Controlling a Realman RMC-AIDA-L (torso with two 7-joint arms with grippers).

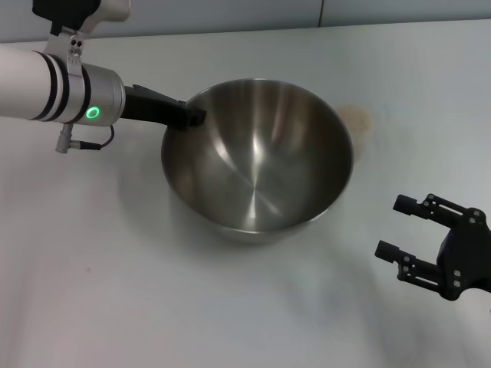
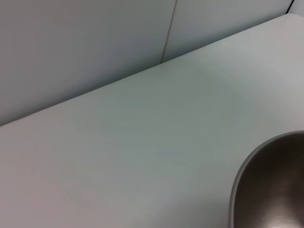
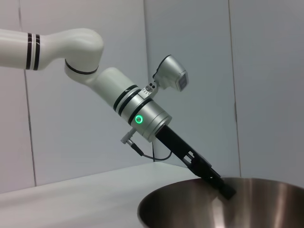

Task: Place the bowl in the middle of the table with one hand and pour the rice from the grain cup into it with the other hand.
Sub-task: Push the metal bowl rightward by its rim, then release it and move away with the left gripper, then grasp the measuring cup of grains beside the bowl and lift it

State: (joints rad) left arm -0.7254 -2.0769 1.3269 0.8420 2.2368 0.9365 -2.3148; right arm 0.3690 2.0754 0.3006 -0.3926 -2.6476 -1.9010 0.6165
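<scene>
The large steel bowl [image 1: 261, 153] stands near the middle of the white table [image 1: 115, 268]; its inside looks bare. My left gripper [image 1: 193, 116] reaches in from the left and is opening at the bowl's left rim, seen in the right wrist view too, left gripper [image 3: 225, 189] on the bowl [image 3: 256, 204]. Part of the bowl's rim [image 2: 247, 175] shows in the left wrist view. Just behind the bowl's right side stands the small clear grain cup [image 1: 355, 119], faint, with pale rice inside. My right gripper [image 1: 391, 226] hovers open at the front right, apart from both.
A grey wall [image 1: 230, 15] runs along the table's far edge. Bare tabletop lies in front of the bowl and to its left under my left arm [image 1: 46, 84].
</scene>
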